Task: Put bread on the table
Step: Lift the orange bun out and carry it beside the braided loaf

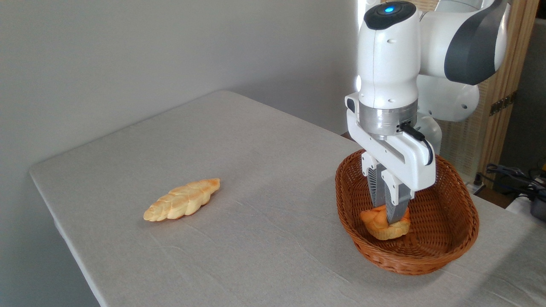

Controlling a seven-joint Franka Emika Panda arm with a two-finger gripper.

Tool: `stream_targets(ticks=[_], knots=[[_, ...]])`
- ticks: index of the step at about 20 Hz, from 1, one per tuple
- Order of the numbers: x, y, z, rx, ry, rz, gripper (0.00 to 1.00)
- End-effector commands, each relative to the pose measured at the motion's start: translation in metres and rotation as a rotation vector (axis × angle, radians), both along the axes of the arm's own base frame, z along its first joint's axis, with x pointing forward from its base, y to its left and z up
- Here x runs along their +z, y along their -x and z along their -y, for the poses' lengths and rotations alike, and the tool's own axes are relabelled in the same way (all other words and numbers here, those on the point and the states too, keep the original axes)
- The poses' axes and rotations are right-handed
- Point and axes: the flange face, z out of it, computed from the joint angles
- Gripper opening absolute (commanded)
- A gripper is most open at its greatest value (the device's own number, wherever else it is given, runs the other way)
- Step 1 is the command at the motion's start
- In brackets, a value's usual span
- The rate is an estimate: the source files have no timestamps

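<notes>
The bread, a small orange-golden bun, sits low inside the brown wicker basket at the right. My gripper reaches straight down into the basket and its two grey fingers are shut on the bun's top. The near finger covers part of the bun. I cannot tell whether the bun still touches the basket floor. The table has a light grey cloth and spreads out to the left of the basket.
A long pale braided loaf lies on the cloth at the left. The table's left and front edges drop off. The white arm rises above the basket, with a wooden screen and cables behind at the right.
</notes>
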Motion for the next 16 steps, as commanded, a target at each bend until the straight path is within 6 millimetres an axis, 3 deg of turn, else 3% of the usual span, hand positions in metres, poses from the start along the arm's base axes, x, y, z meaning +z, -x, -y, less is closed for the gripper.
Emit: stream_targets(ticks=[1,2,6,9,12,14,16], knots=[[0.032,0.0,-0.003,-0.012,-0.011,-0.046,0.17],[0.048,0.0,-0.008,-0.007,-0.011,-0.054,0.17],[0.105,-0.029,0.005,-0.004,0.062,0.048,0.18],[0.127,-0.078,0.048,-0.063,0.128,0.144,0.18],[0.107,-0.126,0.104,-0.004,0.122,0.223,0.21],[0.081,-0.15,0.129,0.174,0.12,0.205,0.3],[0.052,-0.169,0.166,0.212,0.091,0.152,0.39]])
